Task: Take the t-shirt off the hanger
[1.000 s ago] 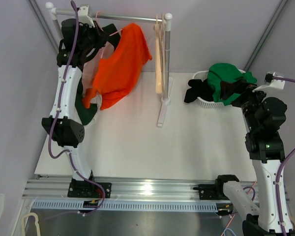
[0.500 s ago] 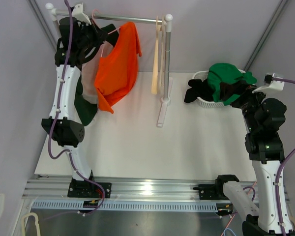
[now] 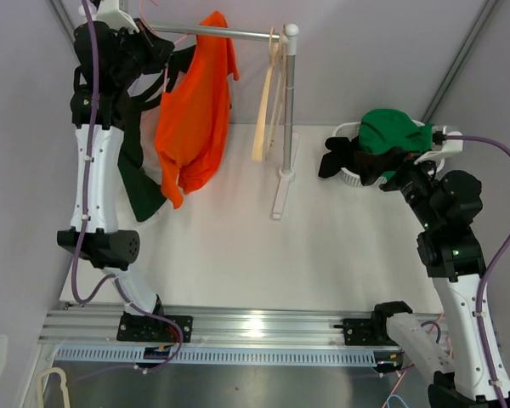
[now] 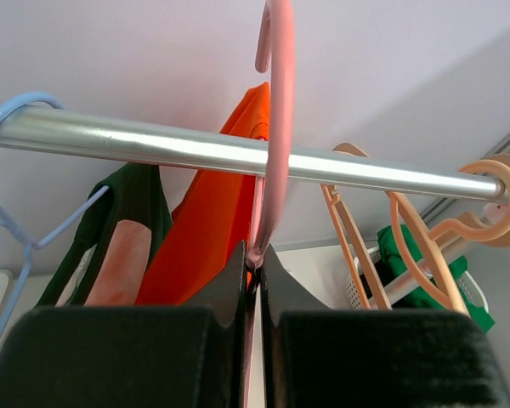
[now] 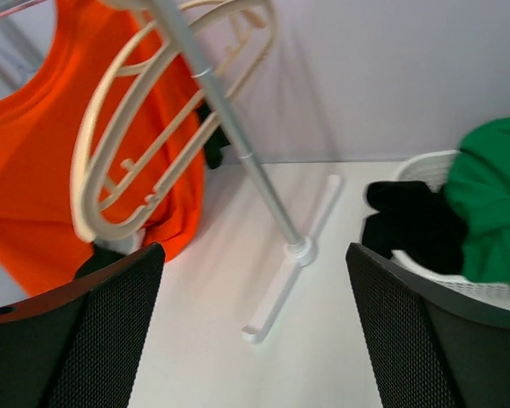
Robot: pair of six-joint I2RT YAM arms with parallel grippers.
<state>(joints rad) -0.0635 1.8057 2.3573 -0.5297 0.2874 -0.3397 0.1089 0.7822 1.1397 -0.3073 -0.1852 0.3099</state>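
Hanger (image 4: 280,127) bearing orange t-shirt (image 4: 206,228) sits clamped in left gripper (image 4: 253,270).

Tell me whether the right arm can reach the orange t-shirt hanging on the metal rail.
Probably yes, by swinging round in front: the open right claw sits by the white basket, and the metal upright post and empty beige hangers stand between it and the orange t-shirt.

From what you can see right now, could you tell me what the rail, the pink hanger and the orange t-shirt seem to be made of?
The rail looks like polished metal: bright streaked highlights. The pink hanger is probably smooth moulded plastic, evenly coloured with a soft sheen. The orange t-shirt is soft matte fabric, draping in folds.
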